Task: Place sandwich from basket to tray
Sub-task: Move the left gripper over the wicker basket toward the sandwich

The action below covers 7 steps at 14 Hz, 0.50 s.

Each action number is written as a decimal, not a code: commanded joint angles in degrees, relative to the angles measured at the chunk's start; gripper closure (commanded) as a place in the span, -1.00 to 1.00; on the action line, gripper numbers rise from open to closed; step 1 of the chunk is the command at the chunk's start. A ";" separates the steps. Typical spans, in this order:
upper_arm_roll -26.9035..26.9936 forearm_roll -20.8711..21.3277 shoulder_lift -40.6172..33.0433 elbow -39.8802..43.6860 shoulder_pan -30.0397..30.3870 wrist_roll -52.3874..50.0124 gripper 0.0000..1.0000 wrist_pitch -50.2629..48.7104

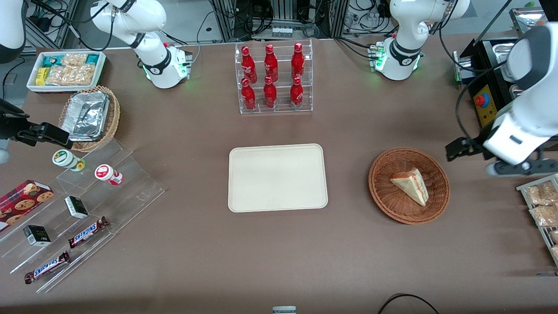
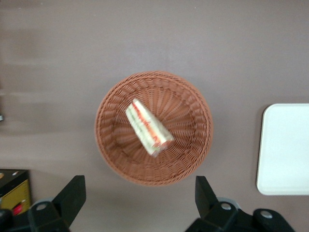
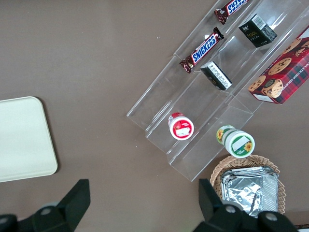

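— Where's the sandwich (image 1: 412, 186)?

— Lying on its side in the basket (image 1: 383, 192), a bit off centre, filling edge showing. Through the wrist camera I see the sandwich (image 2: 147, 128) set diagonally across the weave.

— And the tool?

— My tool (image 2: 140, 200) hangs above the basket's rim, fingers (image 2: 72, 195) spread wide, holding nothing. I'd bring it down over the wedge's middle and turn the wrist so the fingers close on the two flat bread faces, gently, since the clear wrap may slip.

— Room to move?

— Plenty, I think. The basket walls are low, so a short lift should clear them. The tray (image 1: 277, 178) sits apart from the basket with only bare desk (image 1: 348, 244) between them. Its low rim needs little clearance.
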 commanded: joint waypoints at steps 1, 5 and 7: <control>-0.05 -0.06 1.40 -2.90 -1.61 -3.75 -1.00 5.19; 0.03 0.38 2.28 -11.41 -3.37 -11.91 -1.00 17.57; 0.03 0.56 2.20 -15.80 -3.28 -13.68 -1.00 21.71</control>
